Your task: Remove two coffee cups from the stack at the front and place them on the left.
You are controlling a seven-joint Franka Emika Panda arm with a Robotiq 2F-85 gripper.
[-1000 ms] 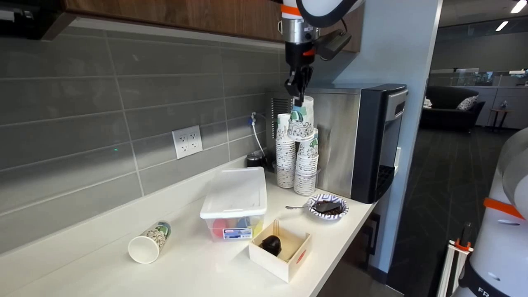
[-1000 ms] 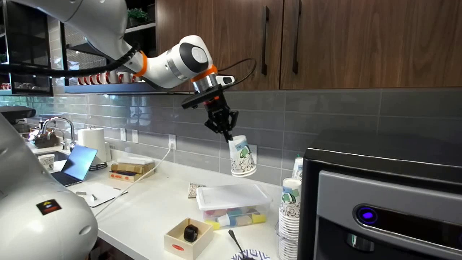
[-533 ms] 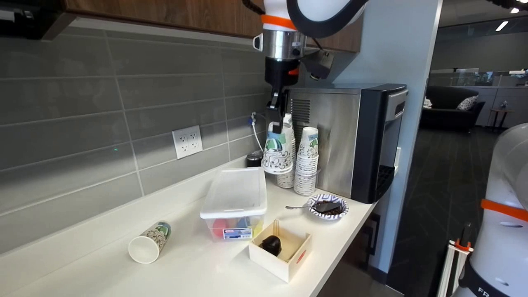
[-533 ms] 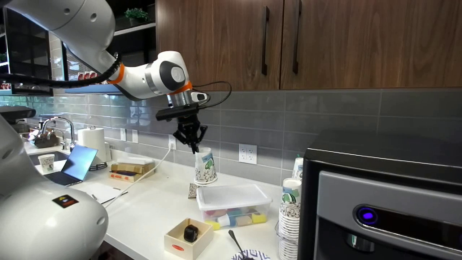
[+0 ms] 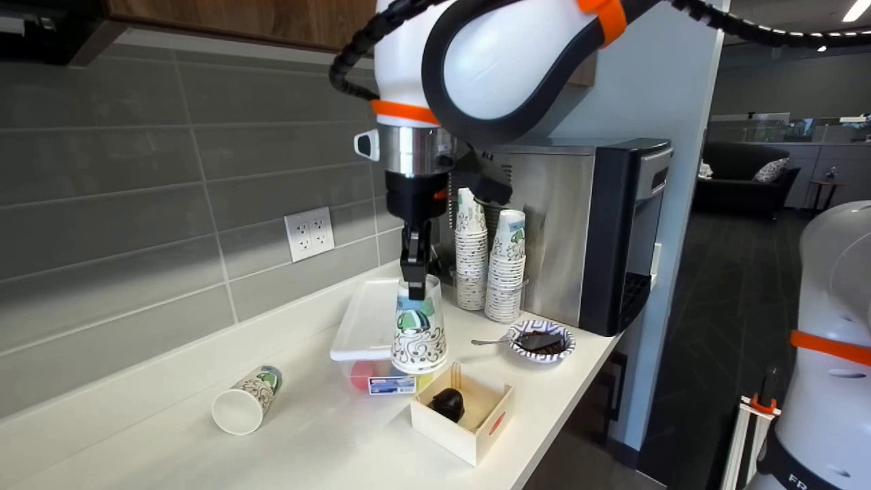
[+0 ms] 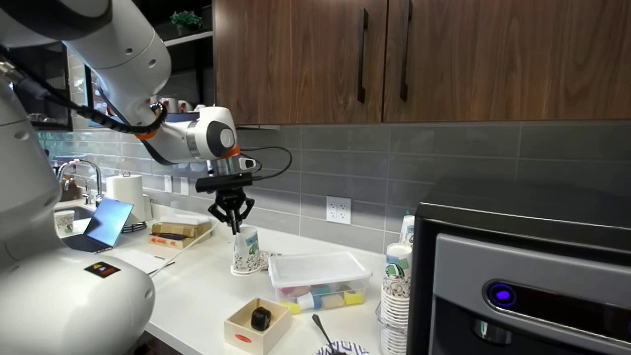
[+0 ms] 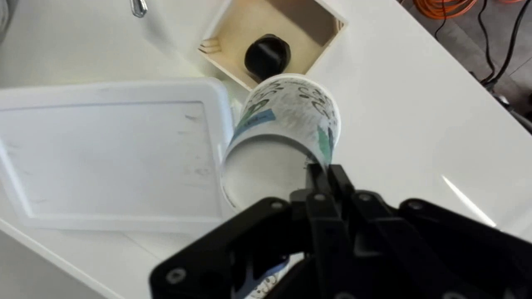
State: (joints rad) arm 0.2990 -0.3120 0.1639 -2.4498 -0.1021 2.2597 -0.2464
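Note:
My gripper (image 5: 416, 291) is shut on an upside-down white coffee cup (image 5: 420, 340) with a blue-green print. In the wrist view the fingertips (image 7: 338, 176) pinch the rim of the cup's upturned base, one inside it and one outside. The held cup (image 7: 291, 104) hangs slightly tilted above the counter, near the lidded box and wooden box. Whether a second cup is nested inside is hidden. Another coffee cup (image 5: 246, 405) lies on its side on the counter at the left. Two tall stacks of upside-down cups (image 5: 470, 265) (image 5: 505, 282) stand by the ice machine.
A clear box with white lid (image 5: 384, 309) and a wooden box (image 5: 442, 432) holding a black object stand below the held cup. A patterned bowl (image 5: 524, 350) with a spoon sits near the ice machine (image 5: 554, 231). The tiled wall (image 5: 136, 252) runs behind.
My gripper has carried the held cup away from the stacks, leftward and down in an exterior view, past the lidded box. The lying cup and the stacks have not moved.

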